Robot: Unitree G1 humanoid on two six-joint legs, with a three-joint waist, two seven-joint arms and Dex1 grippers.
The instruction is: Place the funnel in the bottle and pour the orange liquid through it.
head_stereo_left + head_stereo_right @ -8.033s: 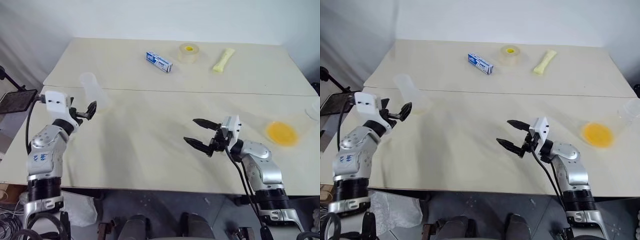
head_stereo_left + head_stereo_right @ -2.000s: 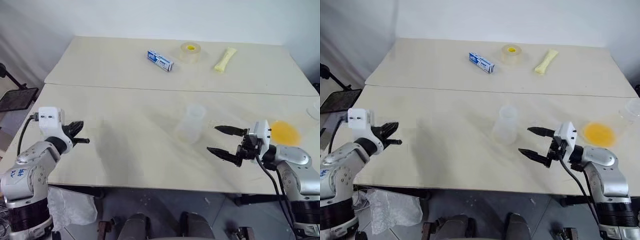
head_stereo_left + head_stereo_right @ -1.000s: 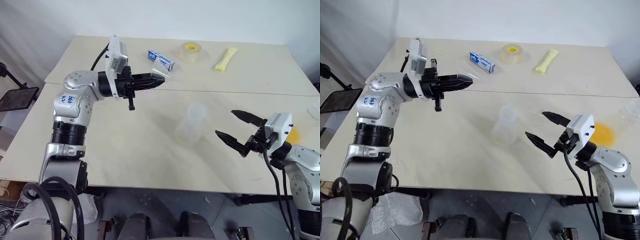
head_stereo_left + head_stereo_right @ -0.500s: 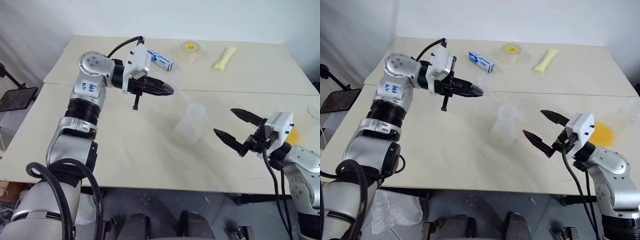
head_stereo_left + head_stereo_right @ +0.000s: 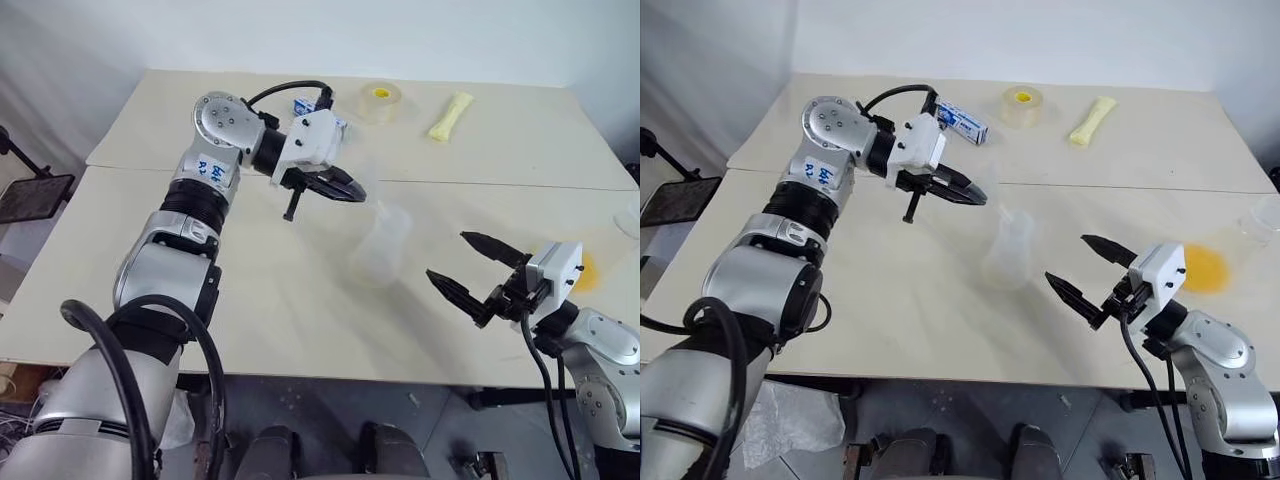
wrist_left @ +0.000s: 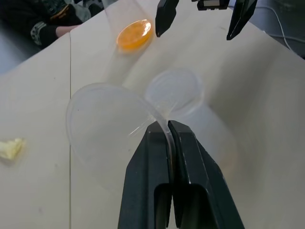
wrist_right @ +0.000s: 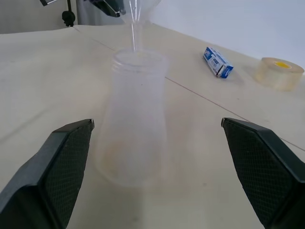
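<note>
My left gripper (image 5: 353, 191) is shut on the rim of the clear funnel (image 6: 102, 125), holding it tilted just above the bottle (image 5: 381, 245). The funnel's spout (image 7: 135, 33) reaches down to the bottle's round mouth (image 6: 174, 90); I cannot tell whether its tip is inside. The translucent bottle stands upright near the table's middle. My right gripper (image 5: 1067, 259) hovers open to the right of the bottle, fingers spread wide and apart from it. The orange liquid (image 5: 1205, 268) pools in a clear vessel (image 6: 125, 29) at the table's right, just behind the right wrist.
Along the table's far side lie a blue and white box (image 5: 962, 123), a tape roll (image 5: 378, 103) with a yellow centre and a pale yellow packet (image 5: 448, 117). A clear cup (image 5: 1262, 215) stands at the right edge. A seam (image 5: 500, 185) runs across the tabletop.
My left arm swung to the right with the funnel and rolled its wrist, bringing the funnel from just left of the bottle to above it. The right gripper stayed open, moving a little to the right.
</note>
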